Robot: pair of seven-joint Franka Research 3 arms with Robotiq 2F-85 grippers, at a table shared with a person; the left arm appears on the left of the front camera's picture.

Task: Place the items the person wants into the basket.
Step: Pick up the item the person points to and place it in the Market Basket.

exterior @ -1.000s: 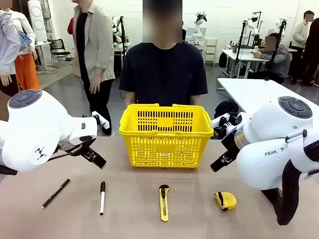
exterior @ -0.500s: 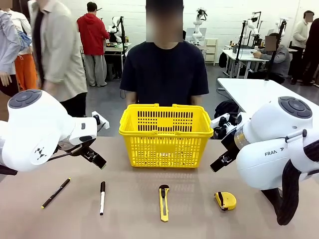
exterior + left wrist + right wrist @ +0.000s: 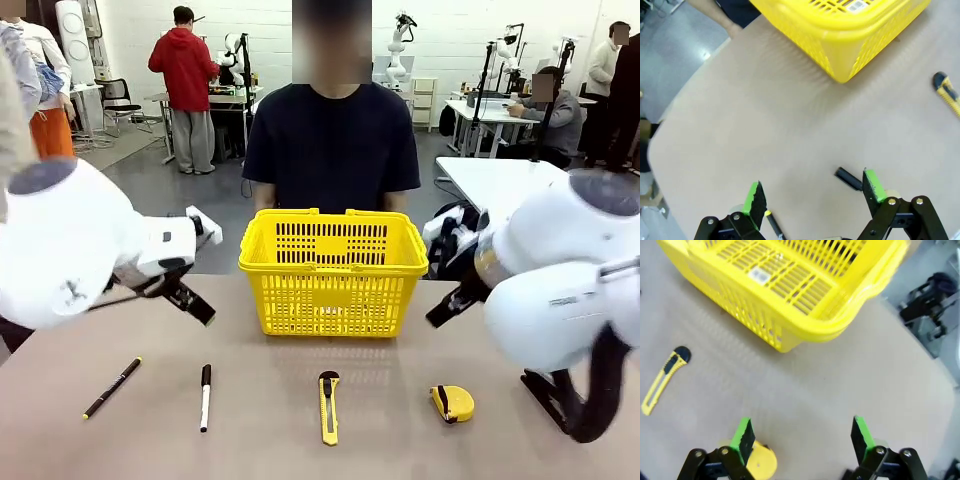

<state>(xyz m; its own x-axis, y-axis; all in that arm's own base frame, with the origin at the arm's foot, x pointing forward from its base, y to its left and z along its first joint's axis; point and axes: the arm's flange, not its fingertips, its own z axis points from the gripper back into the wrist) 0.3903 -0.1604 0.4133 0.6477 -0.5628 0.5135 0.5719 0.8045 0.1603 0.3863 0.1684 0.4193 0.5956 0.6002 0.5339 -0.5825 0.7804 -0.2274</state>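
The yellow basket (image 3: 333, 270) stands mid-table in front of the person (image 3: 333, 145), who stays behind it with hands out of sight. On the near table lie a yellow-and-black utility knife (image 3: 328, 405) and a yellow tape measure (image 3: 452, 402). My left gripper (image 3: 190, 300) hovers open left of the basket, and my right gripper (image 3: 447, 308) hovers open on its right. In the left wrist view my left gripper (image 3: 814, 192) frames the ends of a marker and a pen, with the basket (image 3: 850, 30) and the knife (image 3: 947, 93) beyond. Near my right gripper (image 3: 802, 437) is the tape measure (image 3: 759, 460), with the knife (image 3: 662, 382) off to the left and the basket (image 3: 790, 285) beyond.
A white marker with a black cap (image 3: 205, 396) and a thin black pen (image 3: 112, 386) lie at the front left. The marker's cap (image 3: 848, 179) shows close to my left gripper's fingers. Another table (image 3: 500, 185) stands at the back right.
Both arms have shifted slightly and their grippers sit a little higher. The things on the table have not moved. People in the background have walked on.
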